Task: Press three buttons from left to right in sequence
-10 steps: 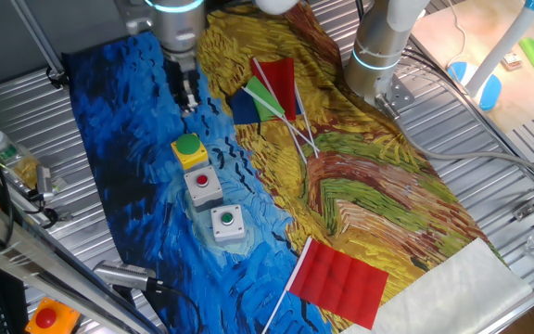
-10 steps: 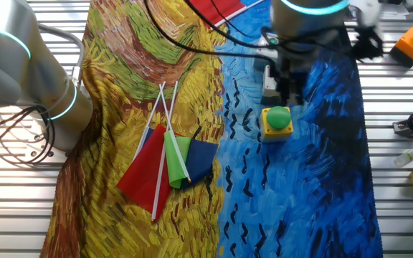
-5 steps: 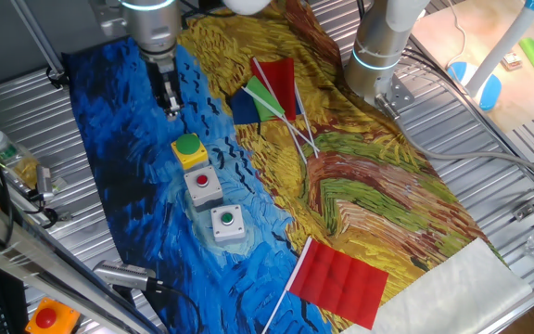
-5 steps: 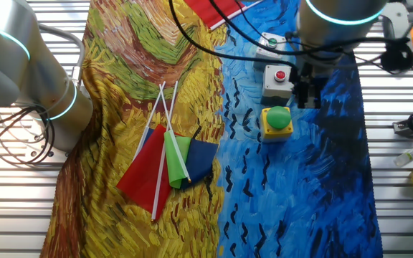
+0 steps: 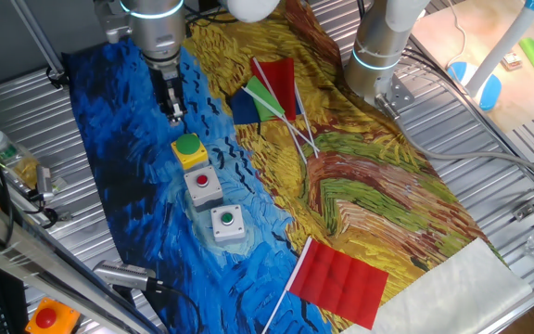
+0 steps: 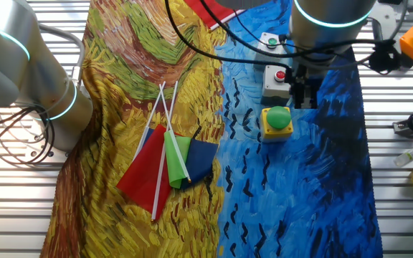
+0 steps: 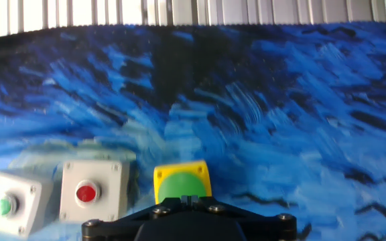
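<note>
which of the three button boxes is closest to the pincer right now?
The yellow box with the big green dome. The pincer hangs just beyond it; the grey red-button box and grey green-button box sit farther down the row.

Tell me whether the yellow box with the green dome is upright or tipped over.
Upright. The yellow box sits flat on the blue cloth, green dome facing up, in line with the two grey boxes. The pincer hangs beside it.

We see a table [image 5: 489, 139] of ribbed metal slats, covered by a painted cloth [image 5: 360, 195] of swirling blue and yellow. At 5 o'clock in one fixed view the cloth ends in a plain white hem [image 5: 462, 278]. Toward 2 o'clock, beyond the table, lies a pale, brightly lit floor [image 5: 452, 32]. In the other fixed view bare slats [image 6: 20, 215] flank the cloth [image 6: 156, 86] on both sides.
</note>
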Controlling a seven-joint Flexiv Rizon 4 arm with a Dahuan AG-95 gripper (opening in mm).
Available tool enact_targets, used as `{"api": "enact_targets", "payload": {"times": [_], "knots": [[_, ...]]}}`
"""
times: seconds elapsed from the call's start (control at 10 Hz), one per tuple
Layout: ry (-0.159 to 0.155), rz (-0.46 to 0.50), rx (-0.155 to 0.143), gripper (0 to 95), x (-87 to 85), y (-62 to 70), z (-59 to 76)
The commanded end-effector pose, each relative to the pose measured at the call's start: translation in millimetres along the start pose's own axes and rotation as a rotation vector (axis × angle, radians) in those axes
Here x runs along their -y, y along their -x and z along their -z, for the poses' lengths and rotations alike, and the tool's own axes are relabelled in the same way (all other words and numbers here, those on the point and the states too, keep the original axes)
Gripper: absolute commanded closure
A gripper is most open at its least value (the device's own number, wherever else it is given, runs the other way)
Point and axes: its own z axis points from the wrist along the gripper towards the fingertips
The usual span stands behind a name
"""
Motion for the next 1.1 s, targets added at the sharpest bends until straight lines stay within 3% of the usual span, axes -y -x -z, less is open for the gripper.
{"api": "enact_targets", "payload": {"times": [0.1,0.6,0.9,1.1], "knots": [[0.000,0.000,0.006,95.0,0.0,-2.6,-2.6],[-0.010,0.032,0.007,95.0,-0.9,-5.1,-7.3],[-0.010,0.038,0.025,95.0,-0.8,-5.0,-6.9],[-0.009,0.034,0.017,95.0,-0.5,-4.4,-6.2]]}}
